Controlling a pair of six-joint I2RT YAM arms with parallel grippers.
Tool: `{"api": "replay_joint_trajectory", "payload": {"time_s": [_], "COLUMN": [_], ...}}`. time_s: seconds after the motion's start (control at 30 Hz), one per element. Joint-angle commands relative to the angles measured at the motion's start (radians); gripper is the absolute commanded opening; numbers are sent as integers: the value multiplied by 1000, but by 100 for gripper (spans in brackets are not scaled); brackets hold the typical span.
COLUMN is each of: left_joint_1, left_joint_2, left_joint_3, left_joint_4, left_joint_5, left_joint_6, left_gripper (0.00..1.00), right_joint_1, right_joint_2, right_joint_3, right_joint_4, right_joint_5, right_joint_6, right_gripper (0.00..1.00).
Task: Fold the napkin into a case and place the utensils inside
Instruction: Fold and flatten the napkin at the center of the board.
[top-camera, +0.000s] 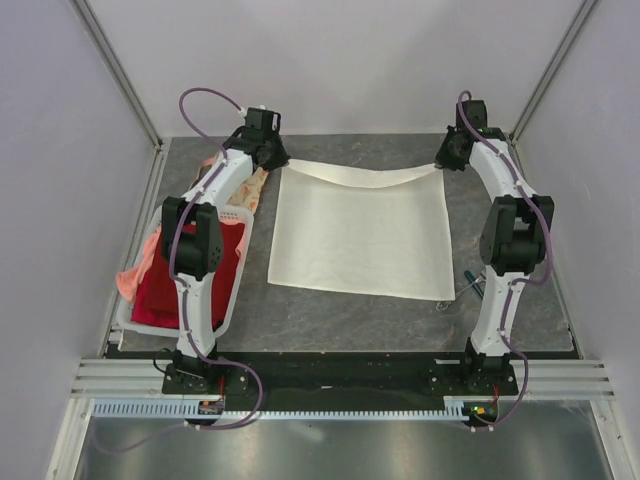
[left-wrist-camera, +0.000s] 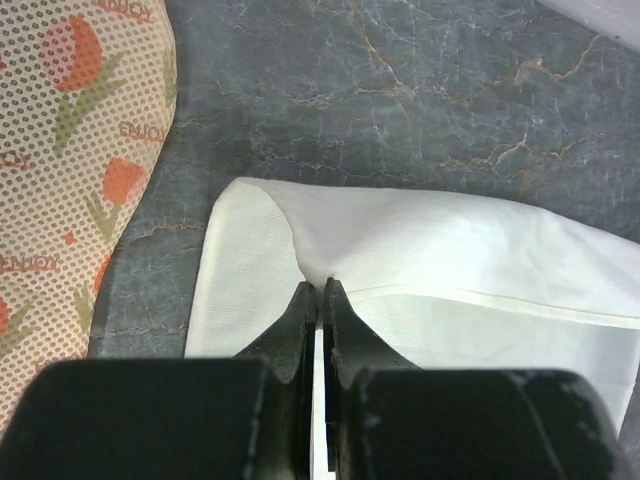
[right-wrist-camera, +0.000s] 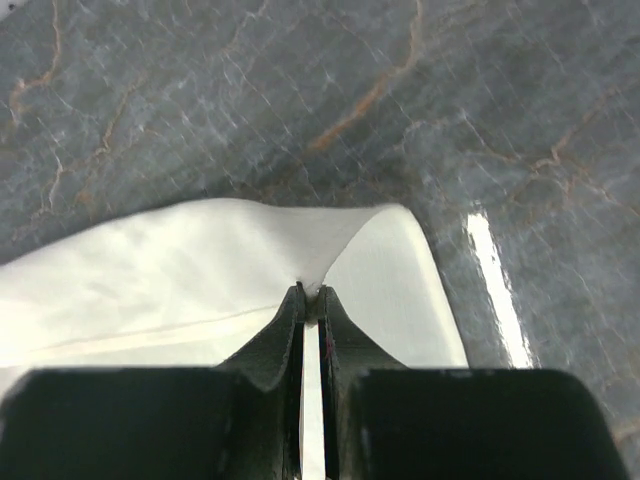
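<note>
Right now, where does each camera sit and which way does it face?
Top external: above and behind, looking down on the napkin; left arm and right arm show.
Left wrist: on the left arm, facing past its left gripper, shut on a napkin corner.
Right wrist: likewise; right gripper, the other far corner.
Shared: the napkin.

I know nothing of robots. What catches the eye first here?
A big cream napkin lies mid-table, its far edge lifted. Each far corner is pinched by a shut pincer: the left pincer and the right pincer. At the left, a white basket holds a red cloth.
</note>
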Motion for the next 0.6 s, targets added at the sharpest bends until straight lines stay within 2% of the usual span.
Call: {"api": "replay_joint_trajectory", "payload": {"time_s": [0.0, 0.37, 0.57], "left_joint_1": [17, 80, 89], "left_joint_2": [-6, 29, 43], "left_joint_3": [67, 148, 178], "left_joint_4": [88, 92, 91], "left_joint_5": [9, 14, 70], "left_joint_6": [57, 67, 54], "left_gripper": [2, 2, 2], "right_joint_1": [-4, -4, -4], "right_joint_2": [50, 154, 165], "right_joint_3": [116, 279, 314], "right_joint_4": [73, 119, 135], "right_joint_5": [-20, -76, -79], "right_joint_6": [-4, 53, 56], "right_gripper": [0, 0, 0]}}
